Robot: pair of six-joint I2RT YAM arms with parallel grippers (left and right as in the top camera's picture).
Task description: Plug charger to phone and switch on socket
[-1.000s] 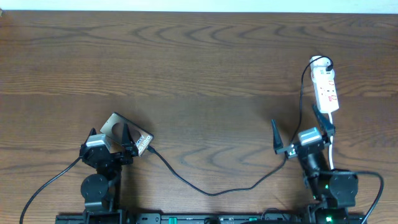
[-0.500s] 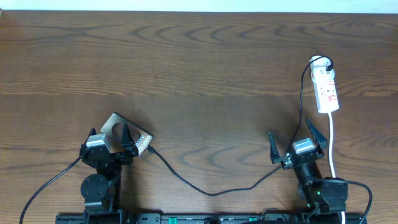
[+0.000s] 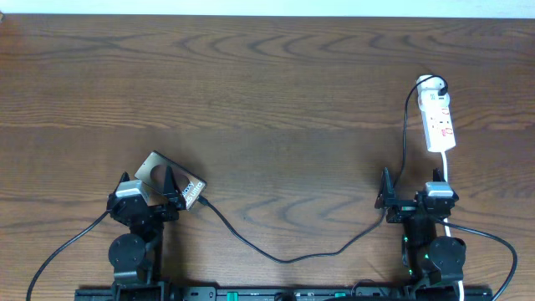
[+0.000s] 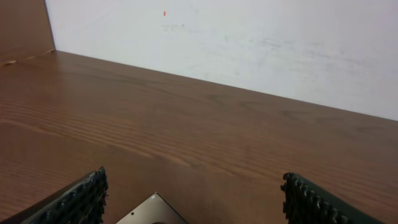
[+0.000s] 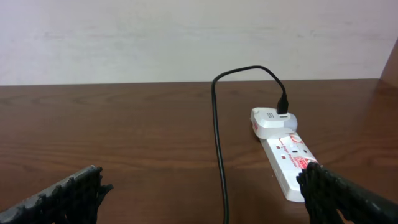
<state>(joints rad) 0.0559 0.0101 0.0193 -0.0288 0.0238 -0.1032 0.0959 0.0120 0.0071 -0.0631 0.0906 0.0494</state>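
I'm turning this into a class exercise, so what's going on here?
Both pincers are open and holding nothing. The left pincer is over the phone; the right pincer faces the socket. The charger cable runs from the socket to the phone's edge; whether it is plugged in cannot be told.

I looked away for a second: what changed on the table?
The right hand drew back from the socket toward its own base, open and holding nothing. The left hand, phone, charger and socket stayed put.
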